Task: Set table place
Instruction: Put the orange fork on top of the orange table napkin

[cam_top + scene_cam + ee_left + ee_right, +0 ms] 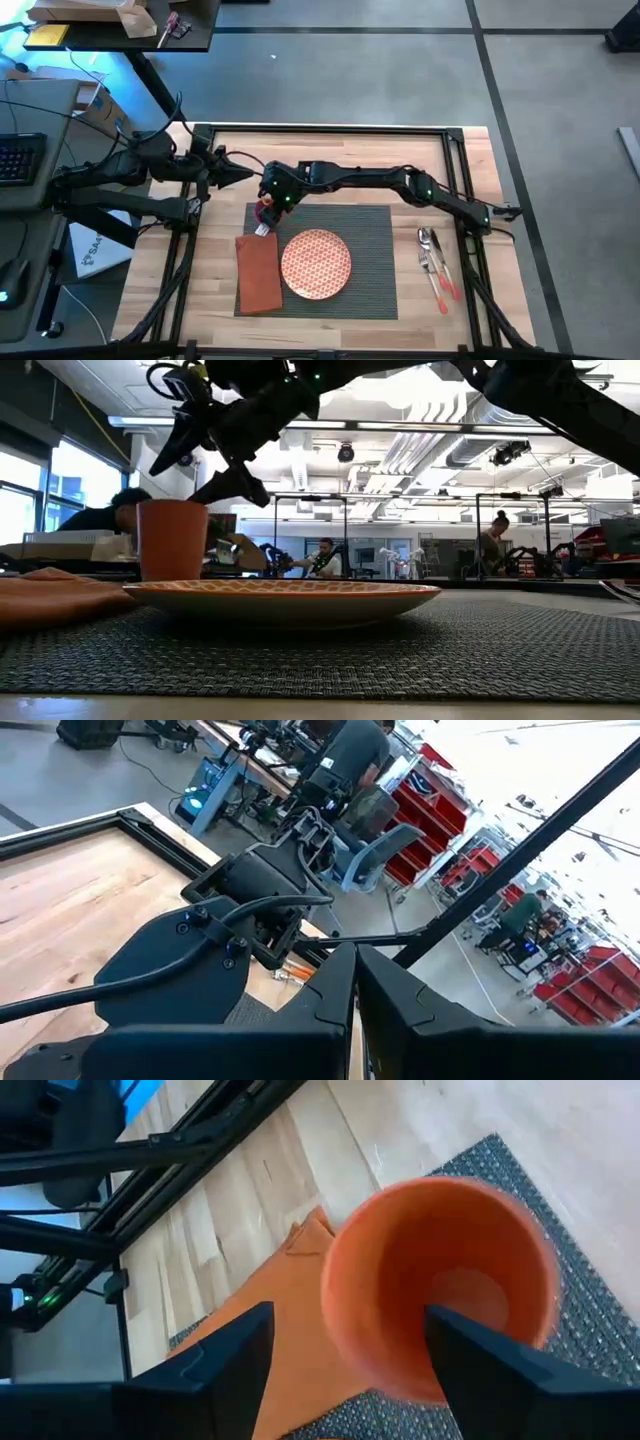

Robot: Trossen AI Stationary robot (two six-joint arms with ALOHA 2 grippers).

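Note:
An orange cup [265,212] stands upright at the far left corner of the dark grey ribbed placemat [370,240] on the light-wood table [210,300]. My right gripper [350,1320] hovers open just above the cup [440,1310], one finger to each side of its rim. In the low view the fingers are clear of the cup [172,540]. An orange patterned plate [316,264] lies mid-mat, and an orange-red napkin [258,272] lies to its left. My left gripper [240,172] hangs shut over the table's far left, holding nothing.
Cutlery with red handles [436,262] lies on the bare wood to the right of the mat. A black rail frame [330,128] runs around the tabletop. The two grippers are close together near the mat's far left corner. People sit at desks in the room beyond.

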